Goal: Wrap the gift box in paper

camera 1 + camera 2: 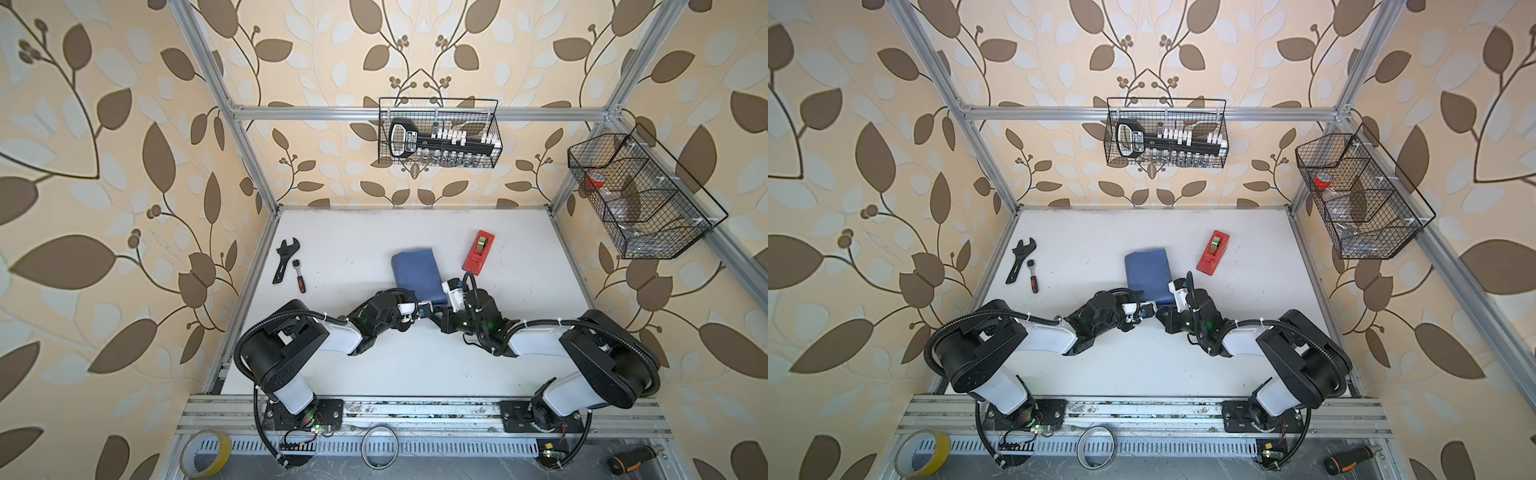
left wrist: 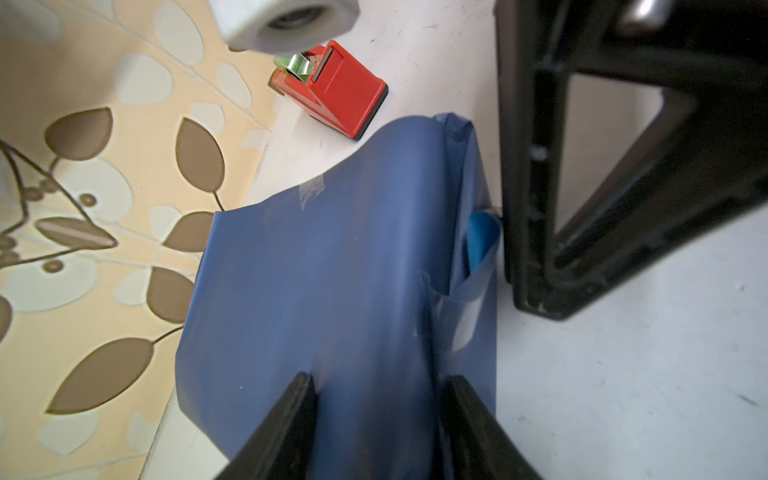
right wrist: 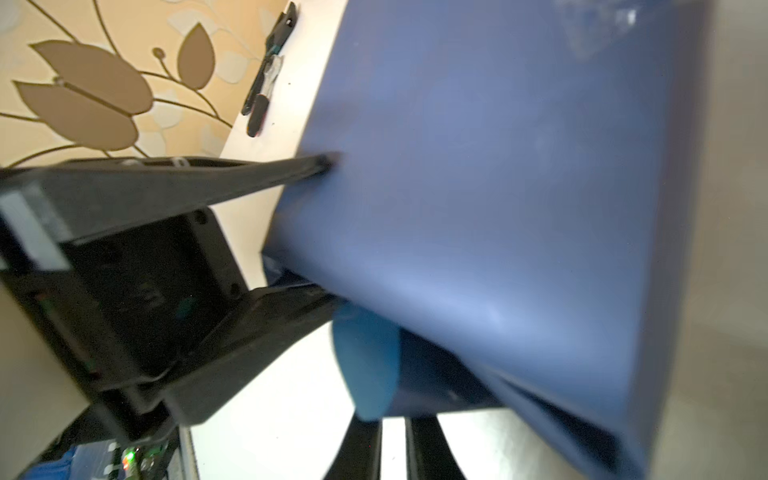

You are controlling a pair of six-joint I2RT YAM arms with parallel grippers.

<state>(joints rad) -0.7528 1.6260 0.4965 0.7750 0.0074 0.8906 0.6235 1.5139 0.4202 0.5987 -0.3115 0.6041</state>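
Note:
The gift box is hidden inside the slate-blue paper (image 1: pixel 415 270) (image 1: pixel 1148 270), which is folded round it into a parcel on the white table. A strip of clear tape (image 2: pixel 311 193) holds a seam. My left gripper (image 2: pixel 380 382) (image 1: pixel 430 308) is shut on the parcel's near end, one finger on each face. A loose light-blue flap (image 3: pixel 365 361) (image 2: pixel 482 237) sticks out at the parcel's near corner. My right gripper (image 3: pixel 392 432) (image 1: pixel 441 318) sits right at that flap. Its jaws stand a narrow gap apart, and bare table shows between them.
A red tape dispenser (image 1: pixel 478 252) (image 2: pixel 336 87) stands just right of the parcel, behind the right wrist. A black wrench (image 1: pixel 284 259) and a red-handled ratchet (image 1: pixel 298 276) lie at the far left. Wire baskets (image 1: pixel 440 133) (image 1: pixel 640 195) hang on the frame.

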